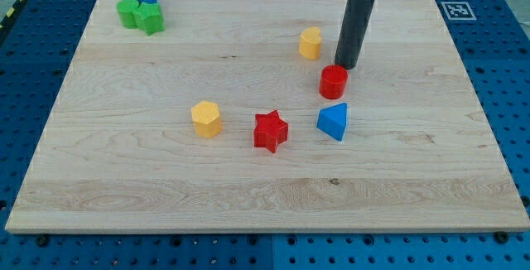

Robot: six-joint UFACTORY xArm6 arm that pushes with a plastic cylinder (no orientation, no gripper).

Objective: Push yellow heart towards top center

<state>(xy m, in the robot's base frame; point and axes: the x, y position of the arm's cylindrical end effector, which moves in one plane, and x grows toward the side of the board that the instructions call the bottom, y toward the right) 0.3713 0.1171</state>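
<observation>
The yellow heart [310,43] is seen near the top, a little right of center. The tip [345,65] is just to its right, above the red cylinder [334,81]. No hand is there, only a rod. The heart should be nudged gently from its right side, so it slides left.

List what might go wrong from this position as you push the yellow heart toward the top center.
1. My tip sits to the view's right of the yellow heart and slightly below it, so a push from here would likely send it toward the view's left instead of the top center.
2. The red cylinder sits just below my tip; repositioning downward may knock it.
3. A second yellow block lies further toward the view's lower left and might be mistaken for the target.
</observation>
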